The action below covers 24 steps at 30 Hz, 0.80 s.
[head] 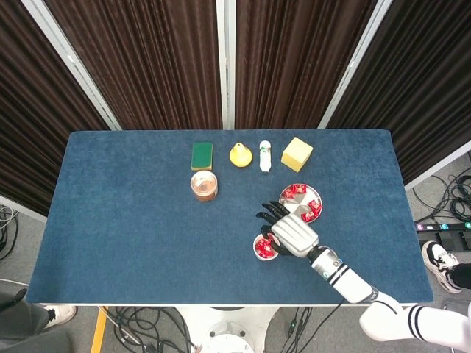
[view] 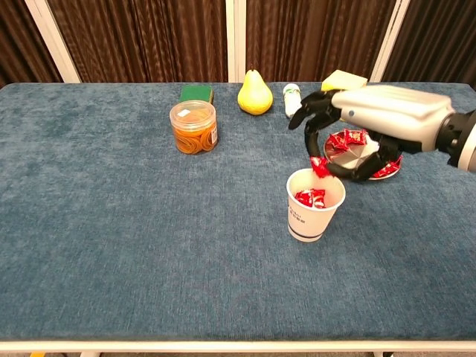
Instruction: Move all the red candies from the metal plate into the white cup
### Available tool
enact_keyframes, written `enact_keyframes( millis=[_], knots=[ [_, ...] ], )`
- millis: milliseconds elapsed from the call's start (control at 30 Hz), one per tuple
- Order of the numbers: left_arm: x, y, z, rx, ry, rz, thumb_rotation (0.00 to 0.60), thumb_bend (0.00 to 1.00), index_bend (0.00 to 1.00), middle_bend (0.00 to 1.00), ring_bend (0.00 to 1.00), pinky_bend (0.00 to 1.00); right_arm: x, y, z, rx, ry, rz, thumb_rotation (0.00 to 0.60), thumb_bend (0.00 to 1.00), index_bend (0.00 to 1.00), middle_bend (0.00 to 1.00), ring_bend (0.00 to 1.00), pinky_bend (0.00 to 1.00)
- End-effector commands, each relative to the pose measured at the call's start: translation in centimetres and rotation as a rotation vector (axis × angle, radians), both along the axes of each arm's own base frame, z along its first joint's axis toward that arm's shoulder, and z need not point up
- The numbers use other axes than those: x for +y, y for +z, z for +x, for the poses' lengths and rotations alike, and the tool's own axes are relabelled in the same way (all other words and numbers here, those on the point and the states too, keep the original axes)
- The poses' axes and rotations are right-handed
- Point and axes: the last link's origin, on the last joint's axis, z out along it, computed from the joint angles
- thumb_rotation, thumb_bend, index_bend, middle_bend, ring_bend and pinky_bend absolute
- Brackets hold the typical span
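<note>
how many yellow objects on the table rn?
2: the pear at the far edge beside the small white bottle, and the yellow block behind the metal plate. None appear hidden.

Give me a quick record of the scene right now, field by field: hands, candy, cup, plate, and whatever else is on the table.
right hand: over the cup, pinching one red candy just above its rim
left hand: not in view
cup: white, upright, red candies already inside
plate: metal, several red candies left on it, behind and to the right of the cup
other items: jar, sponge, pear, small bottle, yellow block along the far side
table: blue cloth
</note>
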Motion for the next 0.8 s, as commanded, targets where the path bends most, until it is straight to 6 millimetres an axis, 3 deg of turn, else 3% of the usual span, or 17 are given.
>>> enact_keyframes(
  millis=[33, 233, 433, 633, 800],
  knots=[
    [0.0, 0.0, 0.0, -0.001, -0.001, -0.001, 0.600, 0.07, 0.18, 0.11, 0.08, 0.15, 0.1, -0.3, 0.0, 0.010, 0.005, 0.006, 0.600, 0.39, 0.53, 0.15, 0.00, 0.00],
    [0.0, 0.0, -0.1, -0.001, 0.003, 0.001, 0.600, 0.07, 0.18, 0.11, 0.08, 0.15, 0.3, -0.4, 0.0, 0.022, 0.012, 0.010, 0.600, 0.39, 0.38, 0.13, 0.00, 0.00],
    [0.1, -0.1, -0.2, -0.002, 0.000, 0.002, 0.600, 0.07, 0.18, 0.11, 0.08, 0.15, -0.3, 0.4, 0.1, -0.004, -0.003, -0.030, 0.600, 0.38, 0.33, 0.12, 0.00, 0.00],
    [0.1, 0.0, -0.2, -0.004, -0.003, 0.003, 0.600, 0.07, 0.18, 0.11, 0.08, 0.15, -4.9, 2.1, -1.2, 0.001, -0.140, -0.153, 0.600, 0.33, 0.35, 0.13, 0.00, 0.00],
    [0.0, -0.1, -0.2, -0.007, -0.002, 0.003, 0.600, 0.07, 0.18, 0.11, 0.08, 0.15, -8.5, 0.7, -2.3, 0.090, -0.233, -0.205, 0.600, 0.24, 0.36, 0.12, 0.00, 0.00]
  ],
)
